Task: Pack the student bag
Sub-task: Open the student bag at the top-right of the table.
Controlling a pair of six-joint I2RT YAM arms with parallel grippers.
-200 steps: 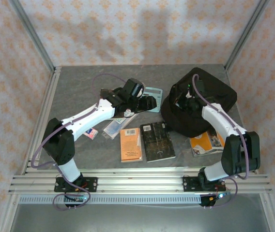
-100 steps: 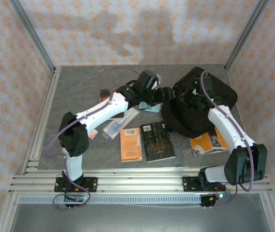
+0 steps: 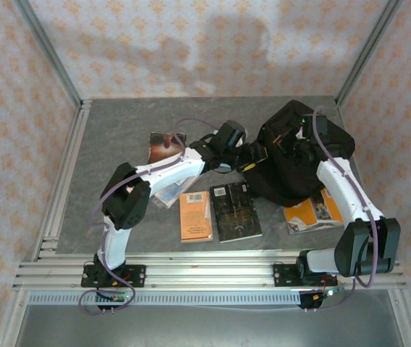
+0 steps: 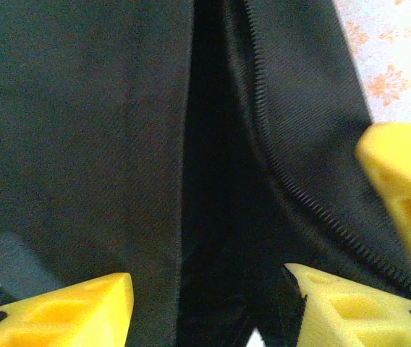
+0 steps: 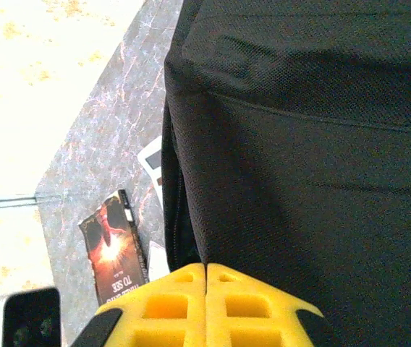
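At far right, the student bag (image 3: 276, 184) lies slantwise, open zipper facing left.

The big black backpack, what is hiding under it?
An orange book pokes out from under the backpack's near edge, on the table. The rest of that book, and anything else beneath, is covered by the black fabric.

An orange book (image 3: 196, 215) and a black book (image 3: 235, 210) are seen laid side by side at lower centre of the top view, on a grey table (image 3: 119, 123). A dark book with a red cover picture (image 3: 166, 147) is placed left of centre. An orange-yellow book (image 3: 310, 213) is partly covered at lower right.
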